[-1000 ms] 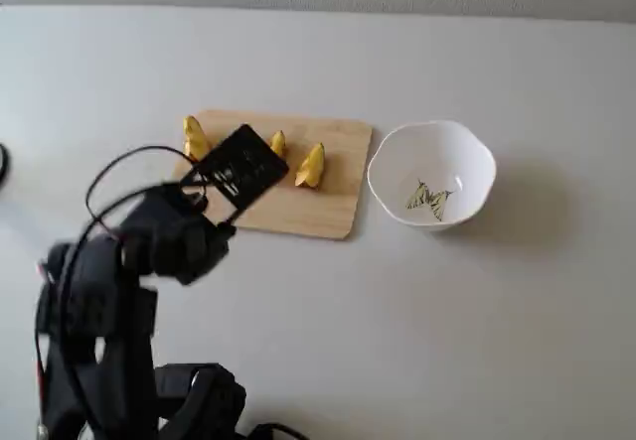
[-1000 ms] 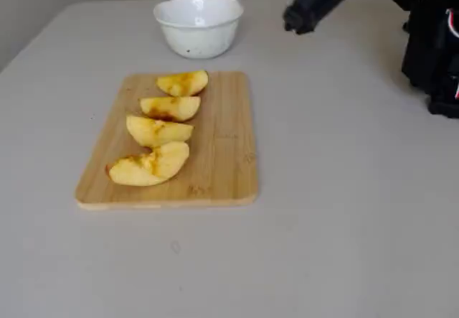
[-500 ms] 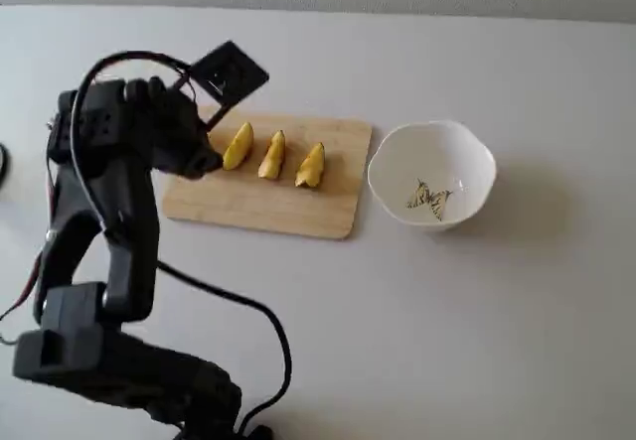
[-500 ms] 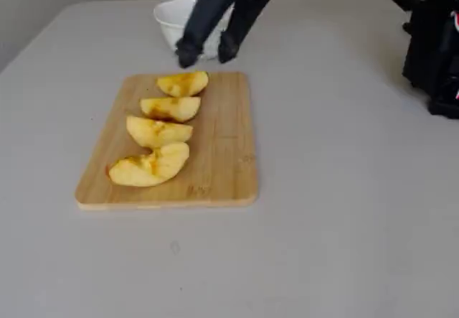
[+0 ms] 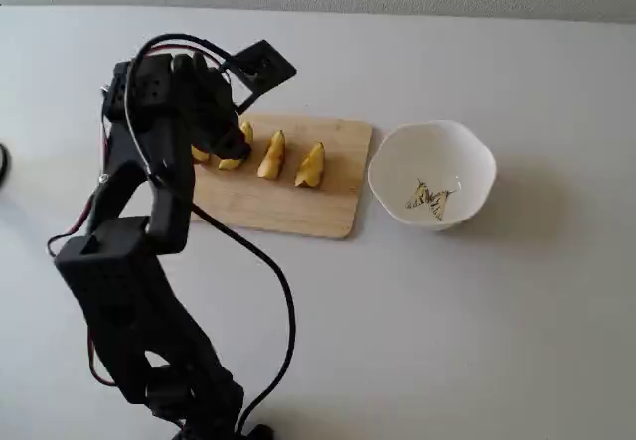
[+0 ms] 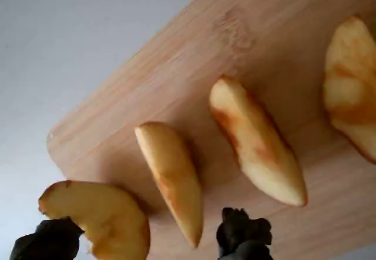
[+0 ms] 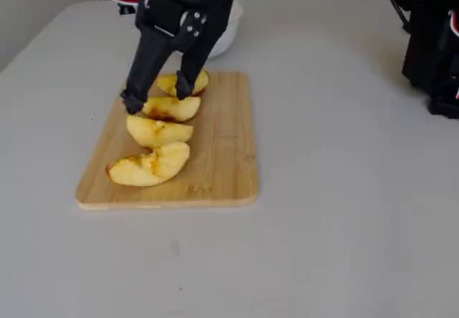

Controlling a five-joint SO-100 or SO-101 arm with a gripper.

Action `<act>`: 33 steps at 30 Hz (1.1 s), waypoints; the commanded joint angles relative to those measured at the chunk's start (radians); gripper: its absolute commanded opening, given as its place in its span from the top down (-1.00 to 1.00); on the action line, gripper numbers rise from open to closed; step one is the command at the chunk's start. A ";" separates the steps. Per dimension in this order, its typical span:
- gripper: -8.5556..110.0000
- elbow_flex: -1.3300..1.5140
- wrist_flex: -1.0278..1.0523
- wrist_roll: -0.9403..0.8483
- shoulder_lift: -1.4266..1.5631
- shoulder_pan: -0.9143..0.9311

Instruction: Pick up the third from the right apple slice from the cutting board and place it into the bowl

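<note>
Compared with half a second ago, the arm (image 5: 149, 192) now leans further right over the left end of the cutting board (image 5: 298, 212), hiding the leftmost wedge (image 7: 148, 167). In the other fixed view, the gripper (image 7: 158, 95) has dropped from beside the bowl (image 5: 467, 152) to the wedges, jaws spread and empty. In the wrist view the apple slice (image 6: 173, 178) lies on the board between the fingertips (image 6: 244, 236), second from left. Two more wedges (image 6: 258, 148) lie to its right.
</note>
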 commanded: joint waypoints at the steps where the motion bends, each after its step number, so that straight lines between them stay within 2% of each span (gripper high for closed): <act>1: 0.31 -0.106 0.006 -0.003 -0.029 0.020; 15: 0.32 -0.212 0.011 0.006 -0.202 0.003; 21: 0.44 -0.362 0.095 0.006 -0.313 -0.008; 26: 0.56 -0.692 0.268 0.006 -0.512 -0.002; 29: 0.73 -1.230 0.482 0.005 -0.795 -0.003; 33: 0.86 -1.273 0.535 -0.014 -0.831 -0.035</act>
